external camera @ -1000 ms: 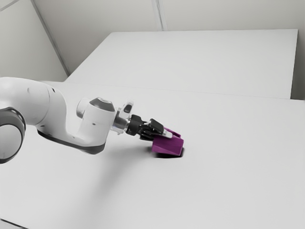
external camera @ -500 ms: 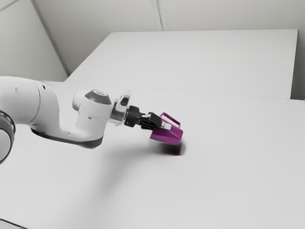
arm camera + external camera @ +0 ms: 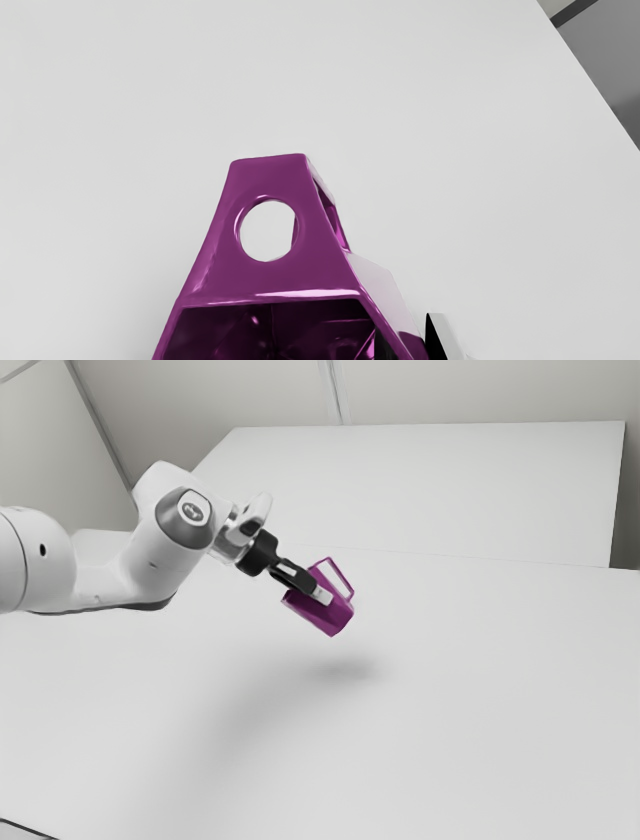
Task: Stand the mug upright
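My gripper (image 3: 318,594) holds the purple mug (image 3: 328,621) in the air over the table, pointing obliquely down toward the exterior view's right. The mug is tilted, its mouth end toward my hand and its base lower and farther away; its handle (image 3: 343,576) is on the upper side. In the wrist view the mug (image 3: 280,280) shows its dark open mouth and a round hole in the part that reaches to the handle. There my gripper (image 3: 406,344) pinches the mug's side wall, one finger inside the mouth, the other outside.
The white table (image 3: 480,710) extends under the mug, with a soft shadow below it. A second pale surface (image 3: 430,490) lies behind. A table edge crosses a corner of the wrist view beside a grey area (image 3: 607,60).
The mug has risen off the table with my gripper, shifting toward the exterior view's left. My hand now points more steeply down, and the mug has tipped with it.
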